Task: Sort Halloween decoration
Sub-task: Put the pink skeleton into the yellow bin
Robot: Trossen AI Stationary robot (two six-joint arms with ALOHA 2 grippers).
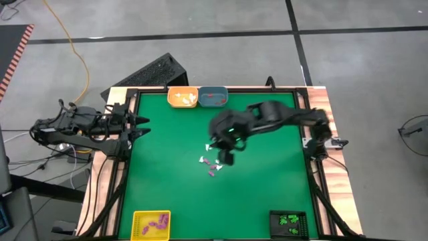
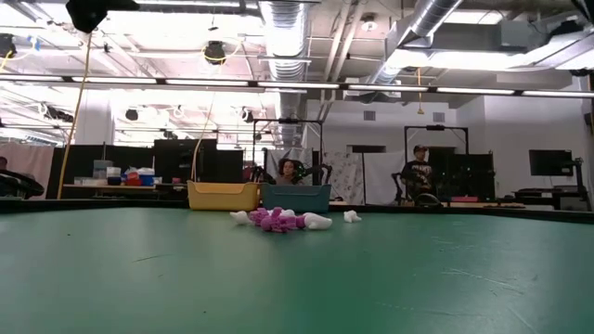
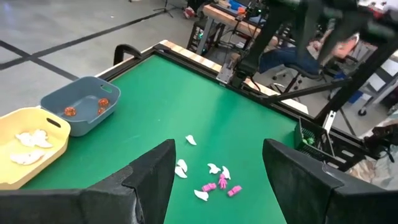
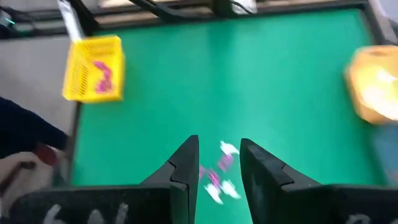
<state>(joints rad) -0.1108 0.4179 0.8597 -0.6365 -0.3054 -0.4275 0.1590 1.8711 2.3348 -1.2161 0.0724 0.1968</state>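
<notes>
Partly sorted: 4 edge trays already hold trinkets, while tiny white and purple plastic trinkets (image 1: 212,164) remain at surface centre. Right gripper (image 1: 226,159) hovers over them, fingers narrowly parted, apparently empty.

The right gripper (image 1: 226,158) perhaps hides some trinkets (image 1: 212,165).

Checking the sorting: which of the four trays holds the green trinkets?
The black tray at the table's near right corner; the yellow one holds purple pieces.

Bright overhead lighting; right wrist view motion-blurred.
</notes>
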